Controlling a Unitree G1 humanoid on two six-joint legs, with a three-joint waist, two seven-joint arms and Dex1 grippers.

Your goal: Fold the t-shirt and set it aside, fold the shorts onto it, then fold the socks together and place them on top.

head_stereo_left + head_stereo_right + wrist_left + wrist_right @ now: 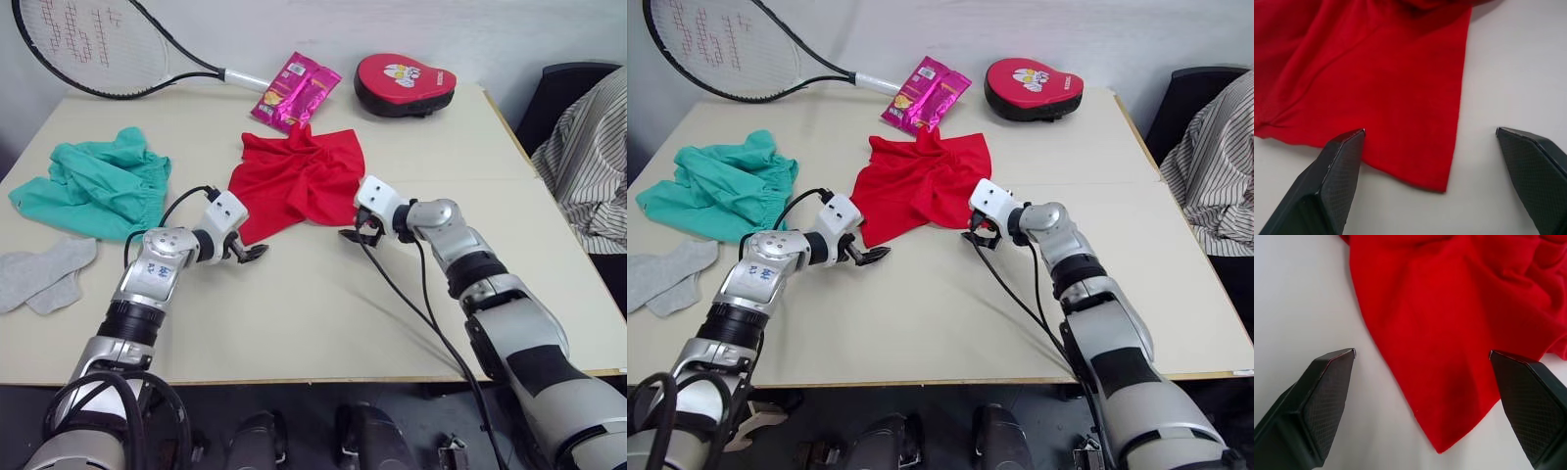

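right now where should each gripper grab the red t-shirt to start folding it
Take the t-shirt by its two near corners, coming from the robot's side of the table. Both lie flat and pointed on bare tabletop. The open left gripper and open right gripper each already straddle one.

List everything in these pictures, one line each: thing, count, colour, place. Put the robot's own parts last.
t-shirt: 1, bright red, crumpled at the table's middle, between the two hands.
shorts: 1, teal-green, bunched on the table's left side.
socks: 2, light grey, at the table's left edge, nearer than the shorts.
racket: 1, black frame with white strings, far left corner.
snack packet: 1, pink, just beyond the t-shirt.
padded mitt: 1, red with cartoon print, far right.
table: 1, beige.
person's sleeve: 1, striped, right edge.
left hand: open, at the t-shirt's near left corner.
right hand: open, at its near right corner.
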